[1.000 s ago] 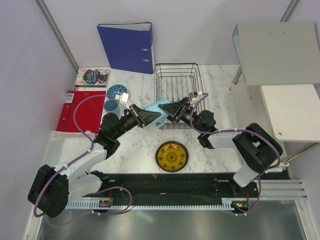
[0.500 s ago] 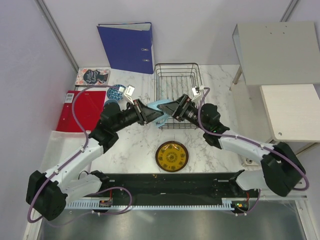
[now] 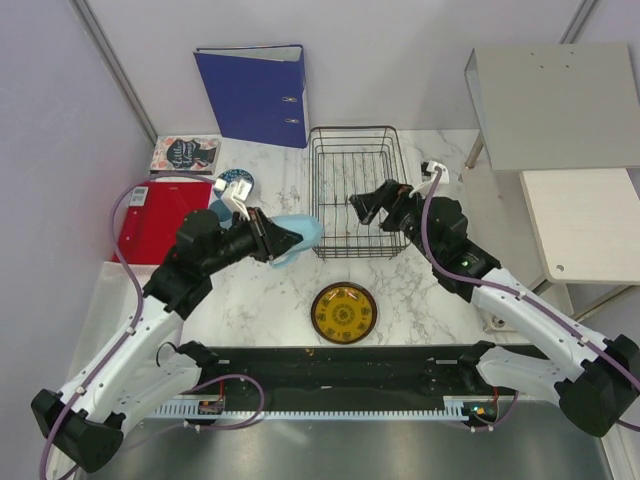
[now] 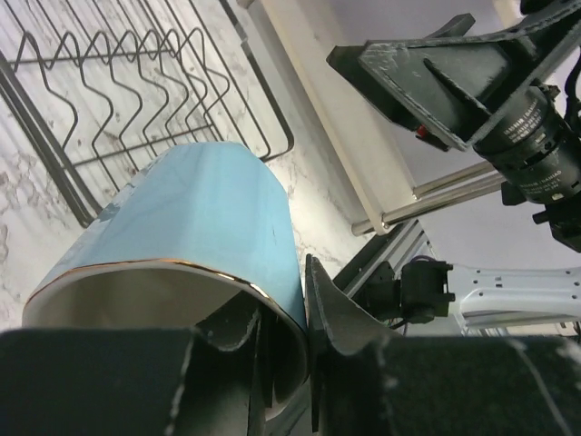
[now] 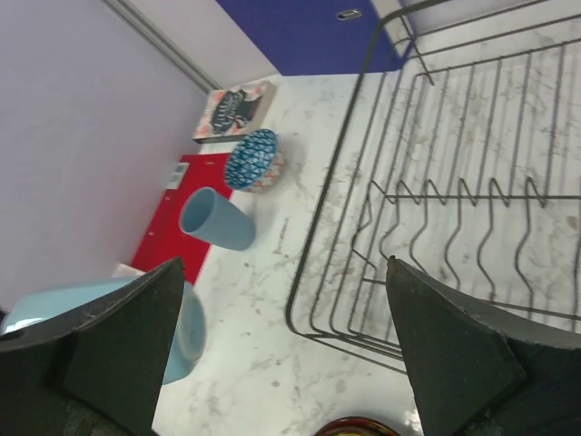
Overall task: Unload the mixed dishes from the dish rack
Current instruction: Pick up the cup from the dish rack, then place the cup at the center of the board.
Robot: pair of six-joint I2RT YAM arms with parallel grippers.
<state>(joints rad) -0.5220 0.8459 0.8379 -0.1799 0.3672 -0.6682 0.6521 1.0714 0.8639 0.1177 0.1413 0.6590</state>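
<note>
My left fingers are clamped on the rim of a pale blue ceramic cup, one finger inside the mouth and the other against the outer wall. The cup lies on its side in the air. Its long axis runs left to right across the worktop, with the mouth toward my left wrist and the closed base pointing right at the rectangular black wire dish rack. The base sits just at the rack's near-left corner; I cannot tell whether it touches the wire. My right fingers are spread wide apart above the near-right part of the rack.

Under the cup and toward the near edge lies bare white marble worktop. A round yellow patterned plate lies flat there, near and to the right, well apart from the cup. On the far left a second pale blue cup stands upright, mouth up. A small blue patterned bowl is just beyond it, and both sit beside a flat red folder. A tall blue ring binder stands at the back wall.

Half a second ago both pairs of fingers met at the cup over the rack's near edge. Since then my right fingers have let go and drawn back to the right, and my left arm has carried the cup leftward off the rack.
</note>
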